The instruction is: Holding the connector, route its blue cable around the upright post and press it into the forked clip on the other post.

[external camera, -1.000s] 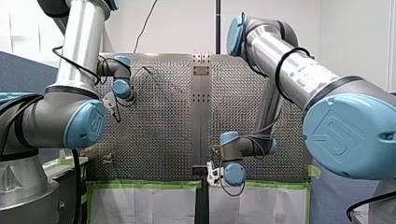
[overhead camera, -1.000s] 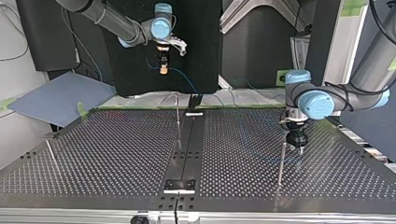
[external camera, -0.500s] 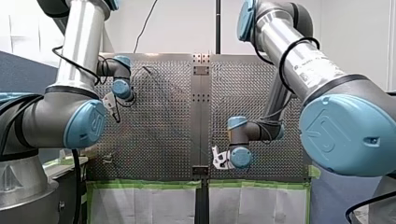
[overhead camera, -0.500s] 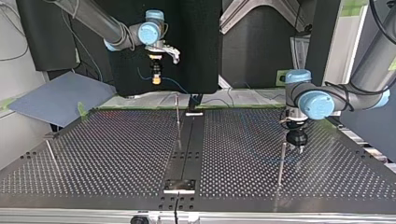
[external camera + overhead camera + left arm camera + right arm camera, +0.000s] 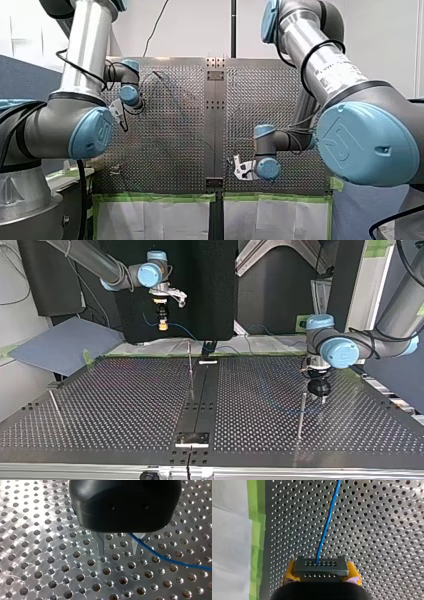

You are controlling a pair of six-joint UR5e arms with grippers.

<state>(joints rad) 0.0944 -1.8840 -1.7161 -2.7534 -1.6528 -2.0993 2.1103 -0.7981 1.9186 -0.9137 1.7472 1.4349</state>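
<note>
the connector (image 5: 321,564) is clamped between the yellow pads (image 5: 288,575) of my right hand (image 5: 321,570), held high over the far edge of the worktop (image 5: 125,405) at the top view's left. its blue cable (image 5: 327,525) trails away and passes my left hand (image 5: 117,548), whose fingers stand apart just above the worktop, beside an upright post (image 5: 300,415).

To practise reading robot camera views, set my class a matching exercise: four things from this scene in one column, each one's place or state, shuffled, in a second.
Things
1. connector
2. blue cable
3. green tape
4. my left gripper

Places or states
A. borders the perforated table
B. fingers apart, low over the table
C. clamped in my right gripper
D. leaves the connector, running on over the table

Pairs: 1-C, 2-D, 3-A, 4-B
</note>
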